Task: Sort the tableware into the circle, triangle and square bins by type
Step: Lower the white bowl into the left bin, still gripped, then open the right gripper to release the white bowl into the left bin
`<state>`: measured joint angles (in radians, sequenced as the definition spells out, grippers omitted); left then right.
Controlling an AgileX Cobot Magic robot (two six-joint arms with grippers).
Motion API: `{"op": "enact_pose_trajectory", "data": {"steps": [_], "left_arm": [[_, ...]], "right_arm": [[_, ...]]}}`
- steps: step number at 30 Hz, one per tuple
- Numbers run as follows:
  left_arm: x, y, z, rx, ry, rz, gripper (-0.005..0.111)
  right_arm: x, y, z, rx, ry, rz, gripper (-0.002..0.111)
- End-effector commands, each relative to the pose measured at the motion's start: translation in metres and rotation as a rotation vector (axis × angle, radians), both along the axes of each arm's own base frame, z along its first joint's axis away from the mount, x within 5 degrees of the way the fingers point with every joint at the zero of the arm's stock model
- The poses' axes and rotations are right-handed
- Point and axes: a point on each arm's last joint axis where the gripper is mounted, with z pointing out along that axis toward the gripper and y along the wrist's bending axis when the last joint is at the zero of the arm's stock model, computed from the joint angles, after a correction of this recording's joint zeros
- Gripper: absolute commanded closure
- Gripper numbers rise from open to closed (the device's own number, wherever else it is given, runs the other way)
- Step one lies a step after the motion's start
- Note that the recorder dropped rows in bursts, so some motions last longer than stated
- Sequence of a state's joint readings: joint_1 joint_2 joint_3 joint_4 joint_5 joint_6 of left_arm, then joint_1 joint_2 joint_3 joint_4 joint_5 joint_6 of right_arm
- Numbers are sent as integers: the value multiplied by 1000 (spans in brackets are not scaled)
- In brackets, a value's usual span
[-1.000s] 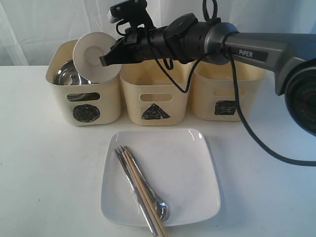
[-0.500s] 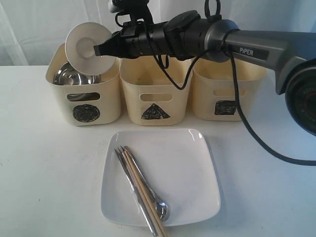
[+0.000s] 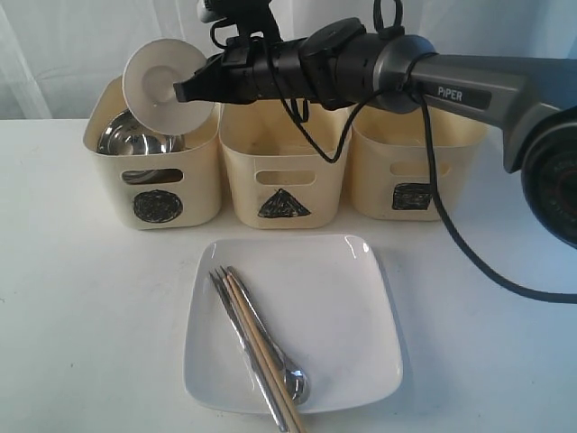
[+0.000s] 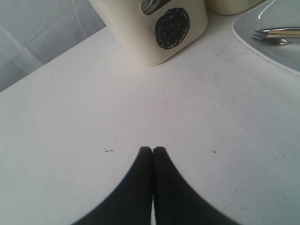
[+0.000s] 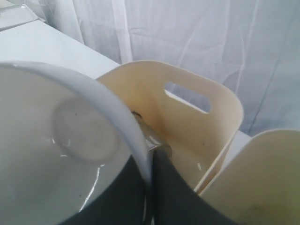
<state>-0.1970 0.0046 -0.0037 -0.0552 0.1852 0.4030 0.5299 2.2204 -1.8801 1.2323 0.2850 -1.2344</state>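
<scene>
Table, front edge: white square plate (image 3: 334, 316) bearing chopsticks (image 3: 261, 356), unsorted. Left gripper (image 4: 152, 151): jaws together, empty, over bare table. Back edge: circle bin (image 3: 194, 185). Above it: small white bowl (image 3: 162, 86), tilted, rim pinched by right gripper (image 3: 185, 90), lately raised and carried further over the bin; release seems next. Right arm level, reaching across the triangle bin (image 3: 279, 180)

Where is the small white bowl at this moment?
In the exterior view, upper left: the small white bowl hangs tilted in the right gripper, above the circle-marked cream tub holding a shiny steel bowl.
</scene>
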Motion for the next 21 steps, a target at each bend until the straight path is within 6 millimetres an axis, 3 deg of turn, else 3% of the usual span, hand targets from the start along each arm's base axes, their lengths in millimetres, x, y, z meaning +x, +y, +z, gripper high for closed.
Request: {"op": "enact_pose_trajectory", "data": {"steps": [1,21], "left_arm": [[0,0,-1,-6,-2,-3,107],[0,0,-1,-6,-2,-3,107]], "right_arm": [[4,-6,12,-48,-106,-41,108],[0,-2,7,-103,-123,42,108]]}}
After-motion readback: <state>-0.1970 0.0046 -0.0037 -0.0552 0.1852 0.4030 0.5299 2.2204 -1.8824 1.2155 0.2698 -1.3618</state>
